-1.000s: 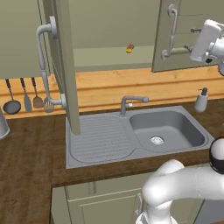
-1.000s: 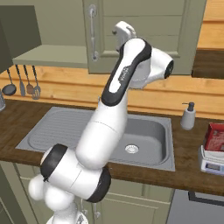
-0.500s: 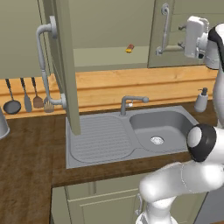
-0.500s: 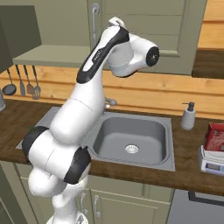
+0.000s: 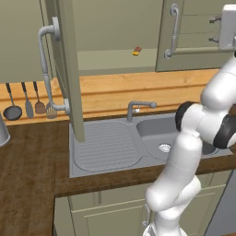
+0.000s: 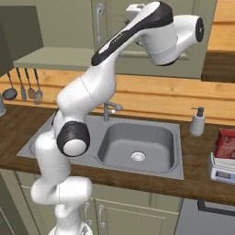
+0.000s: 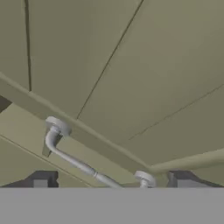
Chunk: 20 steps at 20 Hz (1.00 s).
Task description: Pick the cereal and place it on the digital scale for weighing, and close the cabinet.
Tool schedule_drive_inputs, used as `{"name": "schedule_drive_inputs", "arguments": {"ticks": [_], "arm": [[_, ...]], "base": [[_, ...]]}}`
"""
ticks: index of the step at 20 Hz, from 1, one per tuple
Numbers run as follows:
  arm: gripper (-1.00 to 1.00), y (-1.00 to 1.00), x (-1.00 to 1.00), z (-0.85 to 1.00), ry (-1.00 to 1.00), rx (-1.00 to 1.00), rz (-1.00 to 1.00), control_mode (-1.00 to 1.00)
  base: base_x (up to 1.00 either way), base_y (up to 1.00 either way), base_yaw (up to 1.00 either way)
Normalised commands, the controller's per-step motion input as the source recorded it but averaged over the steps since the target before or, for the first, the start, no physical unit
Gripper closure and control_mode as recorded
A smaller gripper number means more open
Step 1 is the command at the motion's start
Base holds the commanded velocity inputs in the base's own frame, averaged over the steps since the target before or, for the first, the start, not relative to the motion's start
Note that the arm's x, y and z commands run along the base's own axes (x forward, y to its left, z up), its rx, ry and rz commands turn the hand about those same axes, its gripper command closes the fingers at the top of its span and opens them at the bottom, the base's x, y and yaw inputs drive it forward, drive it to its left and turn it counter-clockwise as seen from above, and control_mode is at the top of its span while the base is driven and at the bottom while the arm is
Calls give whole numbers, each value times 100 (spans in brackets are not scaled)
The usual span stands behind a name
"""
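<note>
The arm is reaching high above the sink (image 5: 156, 138), its hand a little way off in front of the right door (image 5: 193, 34) of the cabinet (image 5: 99, 27). That door is standing nearly shut, its curved handle (image 5: 172, 30) just left of the hand. From the camera on the hand, the gripper (image 7: 109, 183) is standing back from the door panel, with the handle (image 7: 94, 164) out beyond the two dark fingertips (image 7: 40, 180). The tips are standing apart, clear of the bar, so the gripper is looking spread rather than clamped.

The left door (image 5: 64, 69) is hanging wide open, sticking out over the draining board to the left of the sink, its long handle (image 5: 46, 69) facing outward. Inside the cabinet, above the sink, a small yellow-and-red item (image 5: 136, 50) is lying on the shelf.

The cereal (image 6: 226, 143) is standing upright on the scale (image 6: 222, 168), well to the right of the sink on the dark counter (image 6: 197, 176). A soap bottle (image 6: 198, 121) is standing between the sink and the scale, back by the wall. Some utensils (image 5: 27, 99) are hanging on the wall well left of the sink.
</note>
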Motion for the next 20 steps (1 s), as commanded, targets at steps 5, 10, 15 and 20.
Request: {"name": "schedule_drive_inputs", "arguments": {"ticks": [5, 10, 15, 20], "arm": [[-100, 53, -99, -91, -81, -3, -26, -100], [-100, 57, -98, -100, -66, 0, -44, -100], [-100, 71, -99, -100, -45, 0, -59, -100], [-100, 88, -64, -28, -60, 3, -56, -100]], "base": [[0, 0, 0], [0, 0, 0], [0, 0, 0], [0, 0, 0]]}}
